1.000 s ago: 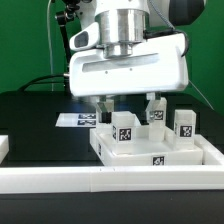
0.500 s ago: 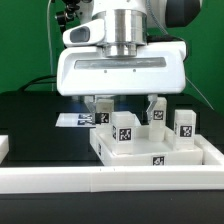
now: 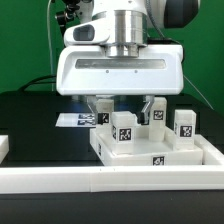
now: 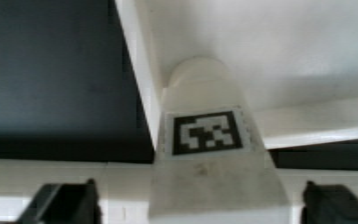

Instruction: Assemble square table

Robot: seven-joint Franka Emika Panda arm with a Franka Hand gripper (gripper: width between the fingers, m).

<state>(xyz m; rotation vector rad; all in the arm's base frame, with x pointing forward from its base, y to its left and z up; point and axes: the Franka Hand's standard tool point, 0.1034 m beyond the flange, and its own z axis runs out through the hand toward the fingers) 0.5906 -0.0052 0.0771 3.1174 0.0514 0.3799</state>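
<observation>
The white square tabletop slab [image 3: 142,152] lies on the black table with a tag on its front rim. Four white tagged legs show standing on it: one at the front [image 3: 123,130], one at the exterior view's right [image 3: 183,125], and two further back [image 3: 153,116], partly hidden by the fingers. My gripper [image 3: 128,112] is open and hangs low over the front leg, one finger on each side. In the wrist view that leg [image 4: 208,133] fills the space between my gripper's [image 4: 197,206] dark fingertips [image 4: 60,204]. It holds nothing.
A long white border rail [image 3: 110,182] runs along the front of the table. The marker board [image 3: 76,120] lies flat behind the slab at the exterior view's left. A small white piece [image 3: 4,147] sits at the far left edge.
The gripper has moved slightly sideways and its fingers now reach beside the front leg. The slab and legs have not moved.
</observation>
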